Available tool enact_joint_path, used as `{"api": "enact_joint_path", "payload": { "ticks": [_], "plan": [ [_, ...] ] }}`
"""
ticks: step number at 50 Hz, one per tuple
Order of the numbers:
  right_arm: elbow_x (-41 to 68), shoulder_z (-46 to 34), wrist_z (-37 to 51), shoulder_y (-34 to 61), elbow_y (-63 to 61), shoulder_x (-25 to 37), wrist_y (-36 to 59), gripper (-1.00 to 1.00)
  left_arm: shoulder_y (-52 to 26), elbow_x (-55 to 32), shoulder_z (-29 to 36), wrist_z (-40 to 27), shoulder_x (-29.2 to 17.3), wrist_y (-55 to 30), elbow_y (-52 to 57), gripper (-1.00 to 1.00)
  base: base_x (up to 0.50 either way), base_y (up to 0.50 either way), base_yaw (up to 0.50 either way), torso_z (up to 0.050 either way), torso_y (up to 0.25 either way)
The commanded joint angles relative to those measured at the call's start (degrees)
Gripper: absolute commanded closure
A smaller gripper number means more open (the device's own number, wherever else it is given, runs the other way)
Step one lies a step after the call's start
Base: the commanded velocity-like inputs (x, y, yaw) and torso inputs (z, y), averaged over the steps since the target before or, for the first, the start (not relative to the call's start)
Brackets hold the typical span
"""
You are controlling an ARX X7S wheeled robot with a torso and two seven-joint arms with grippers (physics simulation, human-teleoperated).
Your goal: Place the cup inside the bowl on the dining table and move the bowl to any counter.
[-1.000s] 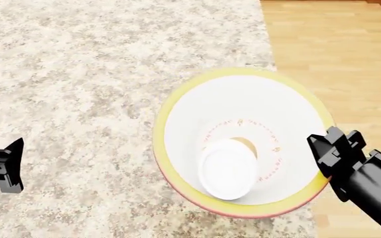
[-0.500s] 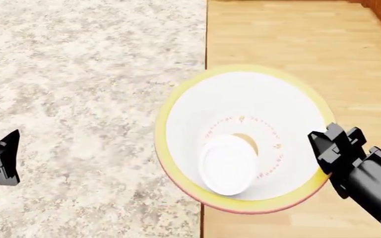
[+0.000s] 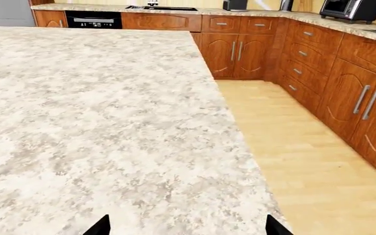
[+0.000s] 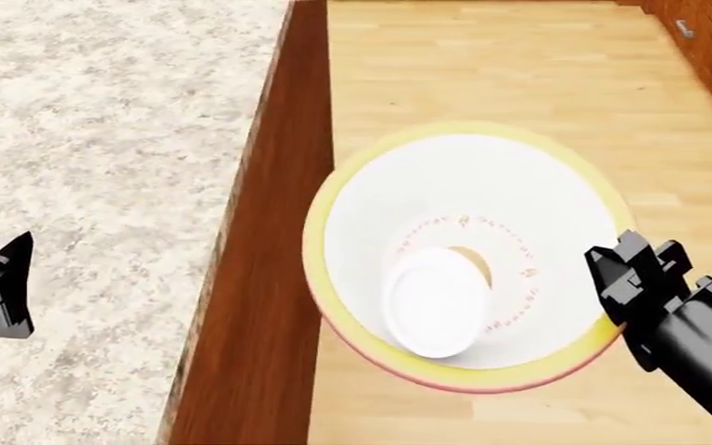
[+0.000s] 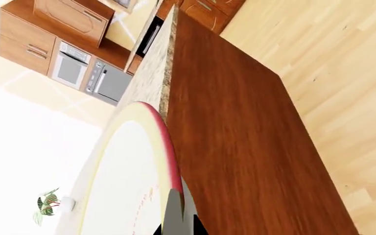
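Observation:
The bowl [image 4: 523, 222], white inside with a yellow-green rim and pink-red outer band, hangs in the air over the wooden floor, just off the dining table's edge [image 4: 263, 120]. The cup [image 4: 434, 301] lies inside it, its white lid facing up. My right gripper [image 4: 614, 283] is shut on the bowl's right rim; in the right wrist view the rim [image 5: 168, 156] runs between its jaws [image 5: 178, 223]. My left gripper [image 4: 4, 292] hovers over the pale granite table top [image 3: 96, 122], and its two tips stand wide apart with nothing between them.
The table's brown wooden side [image 4: 270, 278] drops to the floor [image 4: 492, 65] left of the bowl. Brown cabinets [image 3: 344, 88] with a granite counter top [image 3: 305, 17] and appliances line the far wall and right side across the floor aisle.
The view has swung right: the table slid left and the bowl, held by my right gripper with the cup inside, now hangs past the table edge over the floor.

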Motion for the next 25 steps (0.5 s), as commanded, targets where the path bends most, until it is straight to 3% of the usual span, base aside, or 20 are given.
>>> {"api": "enact_joint_path", "payload": {
  "ticks": [1,11,25],
  "plan": [
    [0.67,1.7,-1.04,-0.84,-1.16,0.31,-1.74,1.0,2.05,0.47,-0.58,0.0,-0.46,1.41,0.85,-1.0,0.0,-0.5,0.0,0.0,0.0],
    [-0.67,2.48,-2.87,-2.47,-2.23,-0.26,-3.73,1.0,2.14,0.86,0.08,-0.02,0.06,1.67,1.0,-1.0,0.06,-0.5,0.0,0.0,0.001],
    [-2.07,1.78,-4.22,-1.87,-2.16,-0.3,-3.99,1.0,2.67,0.98,0.17,0.4,0.05,2.19,0.68,-1.0,0.44,-0.33,0.0,0.0,0.001]
  ]
}}
